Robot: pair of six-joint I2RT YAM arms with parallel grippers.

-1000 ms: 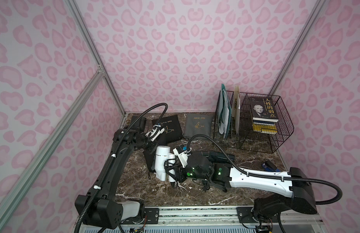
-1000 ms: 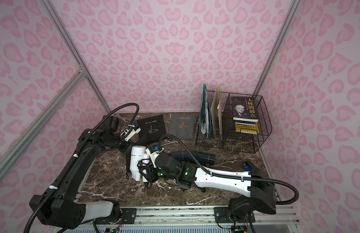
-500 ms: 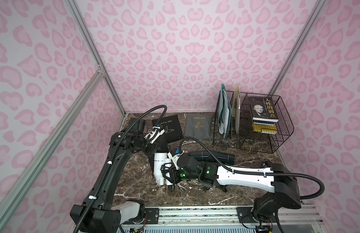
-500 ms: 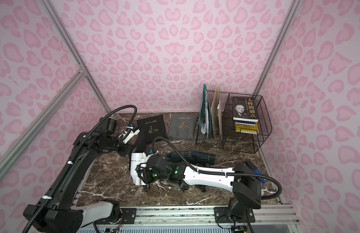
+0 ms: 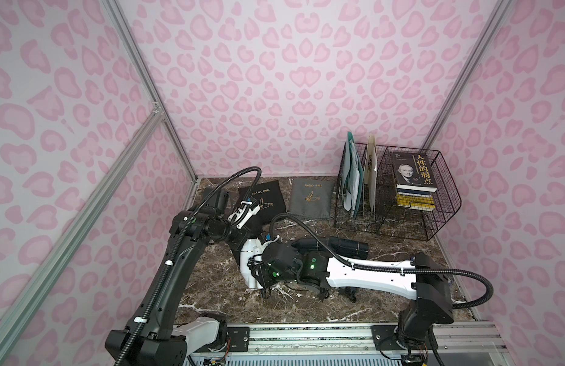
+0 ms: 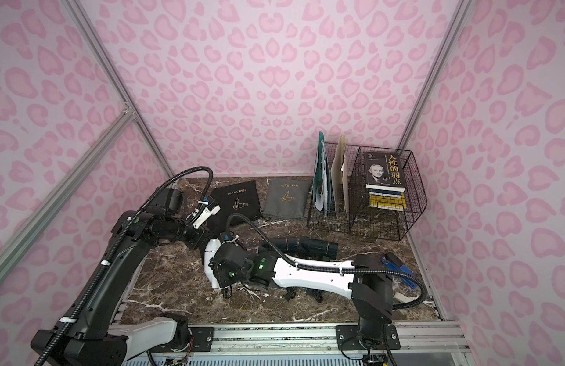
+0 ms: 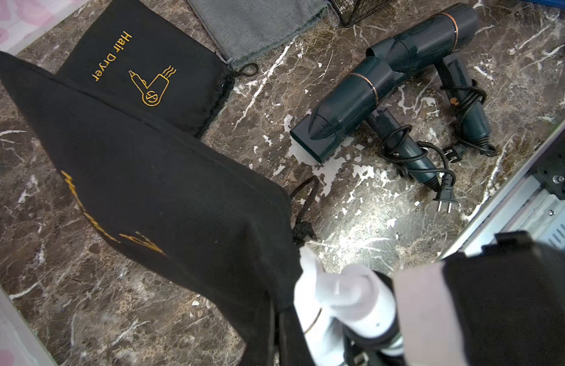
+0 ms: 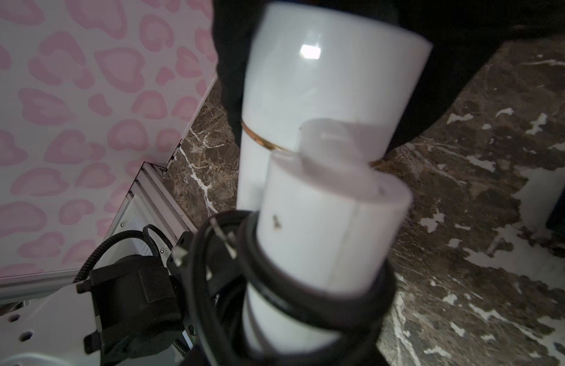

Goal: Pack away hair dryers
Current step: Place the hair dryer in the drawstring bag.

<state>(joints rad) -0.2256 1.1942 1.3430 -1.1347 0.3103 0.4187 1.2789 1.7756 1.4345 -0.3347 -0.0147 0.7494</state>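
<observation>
The white hair dryer [image 5: 248, 264] [image 8: 332, 79] lies low over the marble, its black cord wound round the handle. My right gripper [image 5: 257, 269] [image 6: 216, 269] is shut on that handle. The barrel's far end sits in the mouth of a black pouch [image 7: 167, 196] [image 8: 465, 31]. The left gripper [image 5: 241, 237] [image 6: 198, 237] is shut on the pouch's edge, just behind the dryer; fabric hides its fingers. Two dark teal hair dryers [image 7: 347, 104] [image 7: 433, 38] lie nose to tail on the table, partly hidden by my right arm in both top views [image 5: 335, 247] [image 6: 303, 245].
A second black pouch [image 5: 265, 202] and a grey pouch [image 5: 311, 198] lie flat at the back. A black wire basket [image 5: 433, 228] with books and folders stands at the back right. A blue object [image 6: 397, 267] lies at the right edge. Pink walls close three sides.
My right arm has reached further left and shifted the white dryer slightly toward the front. The left gripper has come down a little with the pouch.
</observation>
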